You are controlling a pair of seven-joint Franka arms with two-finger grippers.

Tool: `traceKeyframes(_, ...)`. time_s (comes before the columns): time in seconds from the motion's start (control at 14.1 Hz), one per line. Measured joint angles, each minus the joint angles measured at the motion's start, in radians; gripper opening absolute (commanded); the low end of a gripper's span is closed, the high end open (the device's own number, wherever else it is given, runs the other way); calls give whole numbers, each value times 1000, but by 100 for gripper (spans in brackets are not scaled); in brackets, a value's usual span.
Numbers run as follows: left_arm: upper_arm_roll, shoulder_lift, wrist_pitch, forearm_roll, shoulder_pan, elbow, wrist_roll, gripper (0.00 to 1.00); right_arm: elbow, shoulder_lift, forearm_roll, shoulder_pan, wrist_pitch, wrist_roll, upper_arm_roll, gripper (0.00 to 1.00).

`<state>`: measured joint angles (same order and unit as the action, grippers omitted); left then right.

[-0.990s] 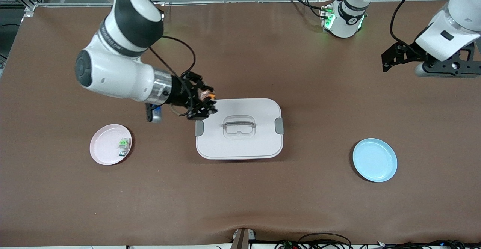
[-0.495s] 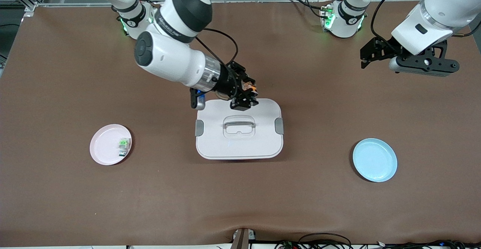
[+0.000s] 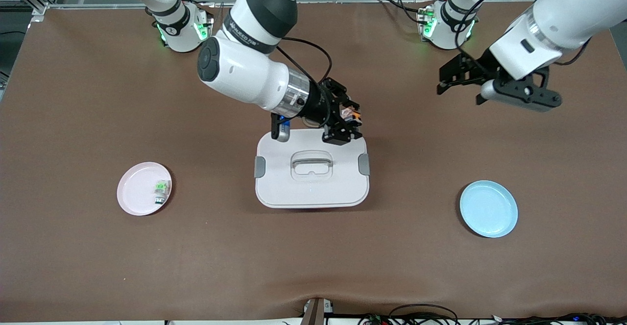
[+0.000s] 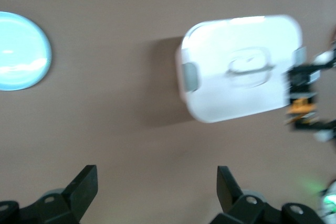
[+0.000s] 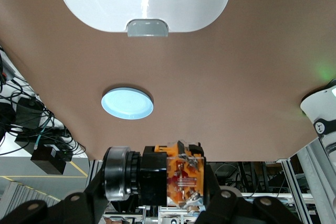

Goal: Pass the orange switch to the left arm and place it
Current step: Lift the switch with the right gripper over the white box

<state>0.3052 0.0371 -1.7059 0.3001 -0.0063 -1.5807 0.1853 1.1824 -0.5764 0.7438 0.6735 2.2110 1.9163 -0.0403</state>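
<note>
My right gripper (image 3: 347,120) is shut on the orange switch (image 3: 353,114), a small black part with an orange end, and holds it over the edge of the white box (image 3: 311,187) that lies farther from the front camera. The switch fills the space between the jaws in the right wrist view (image 5: 169,176). The box's grey latch (image 5: 147,28) shows there too. My left gripper (image 3: 443,82) is open and empty, up over bare table toward the left arm's end. The left wrist view shows its fingers (image 4: 84,188) spread, with the box (image 4: 241,66) and the switch (image 4: 300,106).
A pink plate (image 3: 133,200) holding a small green-and-silver component (image 3: 160,190) lies toward the right arm's end. A blue plate (image 3: 488,209) lies toward the left arm's end, and also shows in the left wrist view (image 4: 21,51) and the right wrist view (image 5: 127,103).
My right gripper has carried the switch from beside the box's right-arm end to over its edge, toward the left arm. My left gripper has moved in toward the box.
</note>
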Motion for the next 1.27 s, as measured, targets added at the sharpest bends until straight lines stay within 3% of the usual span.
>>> traceKeyframes(0.28,3,41,-87,136,-2,0,46,100,-58,-35,0,11,5,2,0,0)
traceKeyframes(0.49,7,70,-139,242,-5,-6,48,92,-73,-35,0,14,5,2,0,0)
traceKeyframes(0.71,27,106,-209,276,-22,-8,49,84,-81,-35,0,14,5,2,0,0)
traceKeyframes(1.27,40,133,-236,288,-65,-9,51,83,-107,-46,0,23,45,36,0,0)
